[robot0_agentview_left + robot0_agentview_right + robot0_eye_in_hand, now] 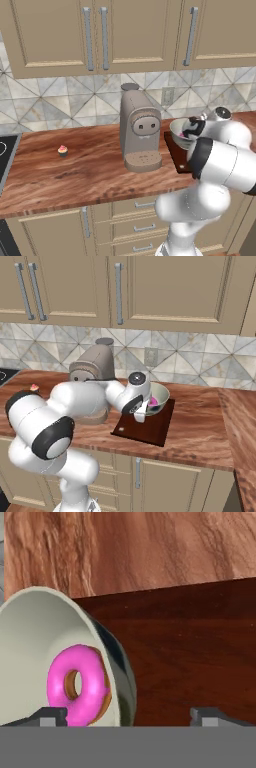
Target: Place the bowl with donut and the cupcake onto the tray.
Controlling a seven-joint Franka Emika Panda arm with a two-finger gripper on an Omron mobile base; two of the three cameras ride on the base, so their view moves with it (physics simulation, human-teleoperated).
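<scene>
Here we are seeing the tool [141, 415] open at the rim of the bowl [159, 396] on the tray [155, 428], fingers spread around the wall. The donut [79, 684] is lying inside it. The cupcake [62, 150] is sitting on the surface [75, 175] at nine o'clock from the coffee machine [140, 130]. We are reading no writing anywhere.

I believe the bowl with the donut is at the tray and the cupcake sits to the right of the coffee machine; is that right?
Not quite: the cupcake sits to the left of the coffee machine, as the left base view shows. The bowl with the donut is indeed at the tray.
</scene>
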